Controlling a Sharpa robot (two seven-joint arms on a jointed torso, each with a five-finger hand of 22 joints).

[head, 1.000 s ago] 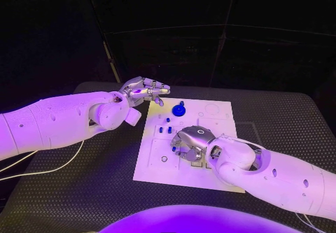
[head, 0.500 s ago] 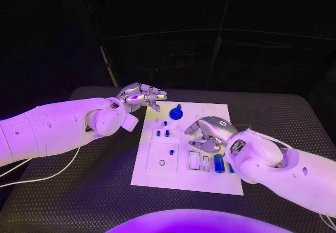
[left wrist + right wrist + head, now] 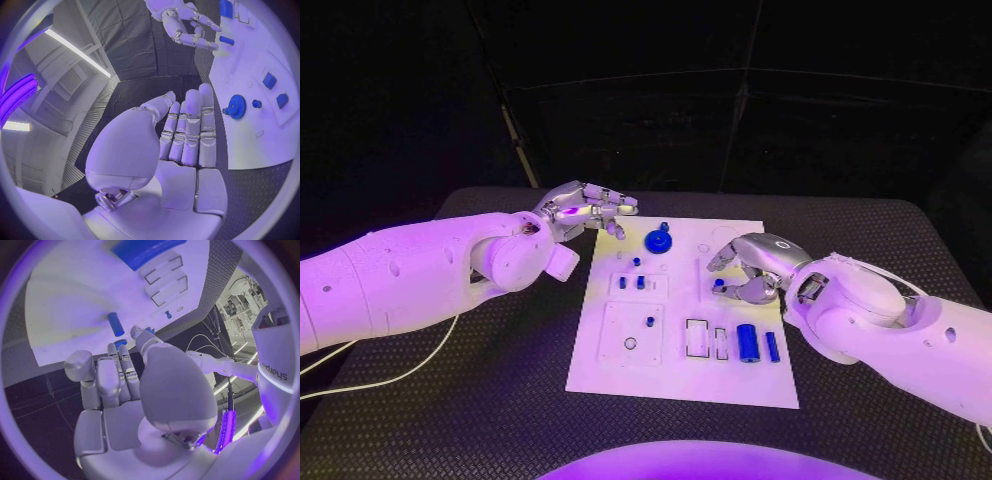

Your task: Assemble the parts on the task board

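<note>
Right hand (image 3: 750, 268) moved rightward (two cylinders (image 3: 749, 342) exposed).

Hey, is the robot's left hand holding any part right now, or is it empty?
Empty. The left hand hovers beside the task board with fingers straight, together and nothing in its palm.

**Arm and hand pose**

The left arm enters from the robot's left side and reaches forward. Its left hand (image 3: 589, 208) is raised at the wrist, with the fingers (image 3: 187, 132) extended side by side and nearly straight in the left wrist view; nothing is visible in its grasp.

The right arm enters from the robot's right side and angles inward toward the centre. Its right hand (image 3: 750, 268) is turned palm-down, with the fingers (image 3: 119, 375) curled inward and the thumb set beside them. Nothing is held. The two hands are well apart.
</note>
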